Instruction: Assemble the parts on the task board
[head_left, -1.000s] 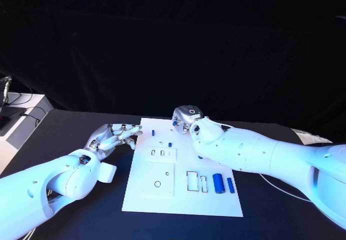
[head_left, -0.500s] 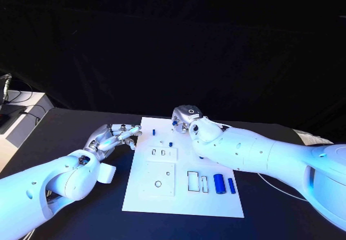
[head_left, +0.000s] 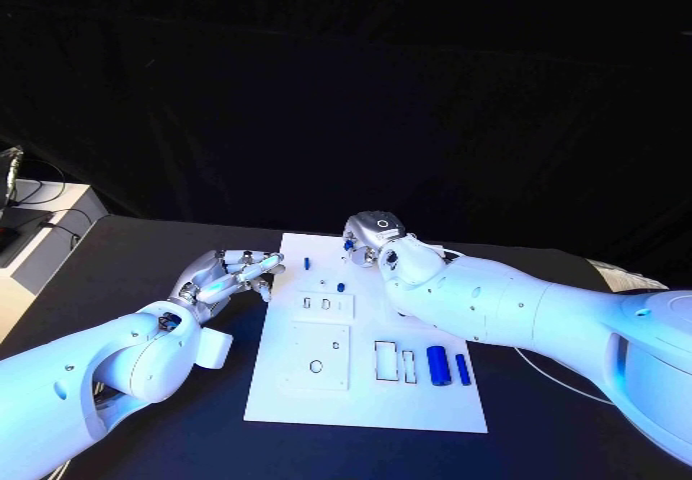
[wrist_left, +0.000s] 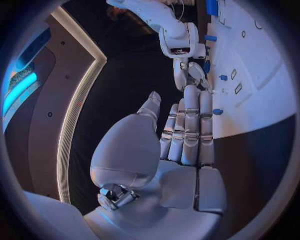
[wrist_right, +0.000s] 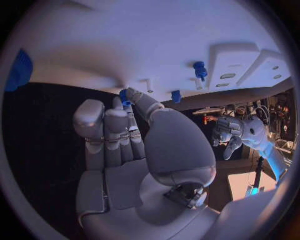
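Observation:
The white task board (head_left: 368, 400) lies in the middle of the table. My right hand (head_left: 375, 240) hovers at the board's far edge and pinches a small blue part (wrist_right: 125, 97) between thumb and a fingertip. My left hand (head_left: 231, 277) hovers by the board's left edge with its fingers stretched out and nothing in it (wrist_left: 184, 135). A small blue peg (head_left: 306, 265) stands near the board's far left corner. Two blue cylinders (head_left: 437, 367) lie side by side at the board's near right, beside two rectangular slots (head_left: 385, 361).
The board carries raised white blocks with small slots (head_left: 326, 304) and a plate with a round hole (head_left: 316, 367). A white stand (head_left: 22, 240) sits off the table's left edge. Bare black table surrounds the board.

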